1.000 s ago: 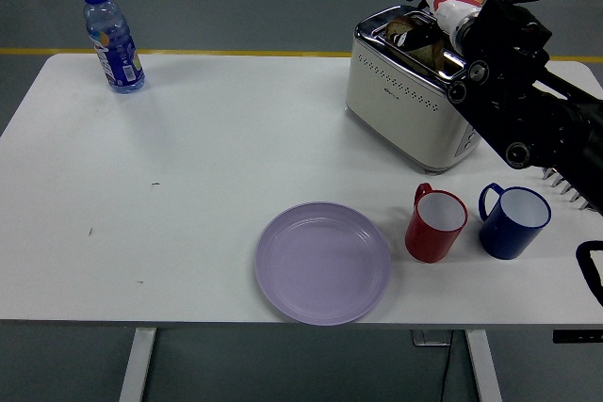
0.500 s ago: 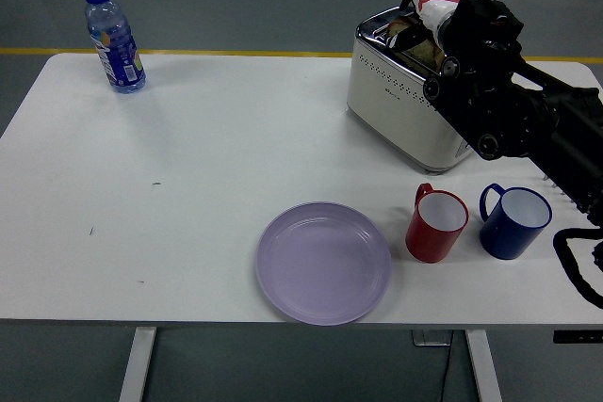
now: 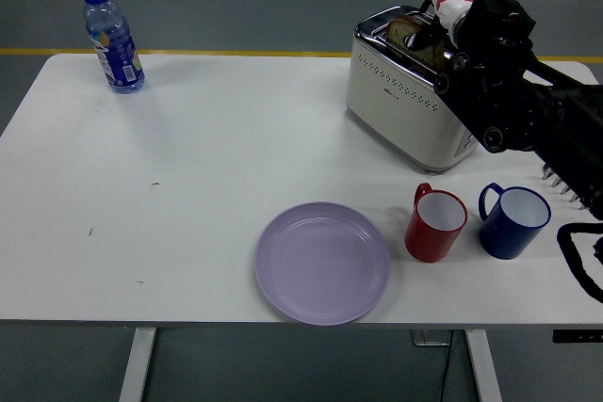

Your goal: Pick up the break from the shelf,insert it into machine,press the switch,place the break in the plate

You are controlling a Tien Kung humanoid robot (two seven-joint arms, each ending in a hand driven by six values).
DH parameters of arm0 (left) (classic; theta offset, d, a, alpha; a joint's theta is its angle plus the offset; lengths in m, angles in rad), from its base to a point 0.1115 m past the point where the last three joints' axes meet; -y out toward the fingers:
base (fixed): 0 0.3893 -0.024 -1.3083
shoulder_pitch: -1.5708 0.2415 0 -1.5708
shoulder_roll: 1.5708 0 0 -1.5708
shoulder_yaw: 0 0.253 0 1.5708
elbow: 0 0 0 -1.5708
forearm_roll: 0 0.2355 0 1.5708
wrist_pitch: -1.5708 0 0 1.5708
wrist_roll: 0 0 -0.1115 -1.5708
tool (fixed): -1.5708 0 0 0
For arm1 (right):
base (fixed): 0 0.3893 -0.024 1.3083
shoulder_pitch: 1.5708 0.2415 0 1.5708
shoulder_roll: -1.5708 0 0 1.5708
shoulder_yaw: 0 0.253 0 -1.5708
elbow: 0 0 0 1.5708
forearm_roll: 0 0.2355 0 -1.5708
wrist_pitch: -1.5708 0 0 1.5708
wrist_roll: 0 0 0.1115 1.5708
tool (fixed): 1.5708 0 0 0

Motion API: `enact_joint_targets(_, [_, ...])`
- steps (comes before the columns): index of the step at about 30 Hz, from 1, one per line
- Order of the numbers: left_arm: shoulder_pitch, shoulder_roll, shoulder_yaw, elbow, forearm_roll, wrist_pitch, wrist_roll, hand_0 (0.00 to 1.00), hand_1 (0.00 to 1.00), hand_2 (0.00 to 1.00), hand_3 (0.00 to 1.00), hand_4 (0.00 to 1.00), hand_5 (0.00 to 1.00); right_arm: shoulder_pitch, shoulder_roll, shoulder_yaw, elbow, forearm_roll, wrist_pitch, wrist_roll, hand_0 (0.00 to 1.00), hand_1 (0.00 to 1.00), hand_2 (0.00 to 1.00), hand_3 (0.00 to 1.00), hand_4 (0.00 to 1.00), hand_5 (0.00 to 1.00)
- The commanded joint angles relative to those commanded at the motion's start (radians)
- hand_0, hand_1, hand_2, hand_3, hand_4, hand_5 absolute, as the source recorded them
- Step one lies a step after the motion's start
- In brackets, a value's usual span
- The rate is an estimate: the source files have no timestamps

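Right hand is up over the top of the toaster, coming in from the right edge on a bulky black arm. It's wearing a white glove with orange and red stripes, and honestly I can't tell whether the fingers are closed on anything or just resting, since the arm's hardware blocks most of them. Just to the hand's left, touching or nearly touching it, a brown slice of bread sits in the toaster's slot with its top poking out. Whether the hand actually grips the bread, can't tell from this angle.

Below the hand, nearer the table's front edge, there's a red mug and a blue mug side by side, blue one under the arm. Down and to the left of the hand sits a lavender plate, nothing on it, well apart from the toaster. Way off to the hand's left, at the far corner, a water bottle with a blue cap stands upright.
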Motion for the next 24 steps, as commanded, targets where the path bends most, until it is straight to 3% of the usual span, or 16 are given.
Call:
enact_joint_targets(7, [-0.001,0.001,-0.005,0.0,0.013,0.0,0.0,0.598,0.437,0.406,0.549,0.297,0.923,0.005,0.0,-0.012,-0.02,0.025,-0.012,0.006,0.445,0.466,0.5,0.655,0.772,0.348])
enact_joint_targets(8, [-0.001,0.002,-0.006,0.0,0.016,0.0,0.0,0.597,0.433,0.404,0.549,0.297,0.921,0.005,0.0,-0.015,-0.026,0.03,-0.014,0.006,0.381,0.412,0.458,0.604,0.732,0.298])
enact_joint_targets(14, [-0.002,0.002,-0.011,0.0,0.024,0.001,0.0,0.597,0.427,0.401,0.548,0.297,0.918,0.006,0.0,-0.033,-0.054,0.058,-0.026,0.013,0.351,0.386,0.436,0.569,0.706,0.267])
enact_joint_targets(19, [-0.005,0.002,-0.015,0.0,0.029,0.003,0.0,0.597,0.427,0.401,0.548,0.297,0.918,0.007,0.0,-0.053,-0.064,0.088,-0.055,0.033,0.351,0.386,0.436,0.569,0.706,0.267])
enact_joint_targets(20, [-0.005,0.002,-0.017,0.0,0.031,0.003,0.0,0.597,0.428,0.401,0.548,0.296,0.916,0.007,0.0,-0.057,-0.061,0.098,-0.065,0.04,0.311,0.346,0.408,0.531,0.65,0.202])
enact_joint_targets(24, [-0.005,0.001,-0.02,0.0,0.034,0.003,0.0,0.597,0.428,0.401,0.548,0.296,0.916,0.006,0.0,-0.066,-0.057,0.126,-0.085,0.06,0.311,0.346,0.408,0.531,0.65,0.202])
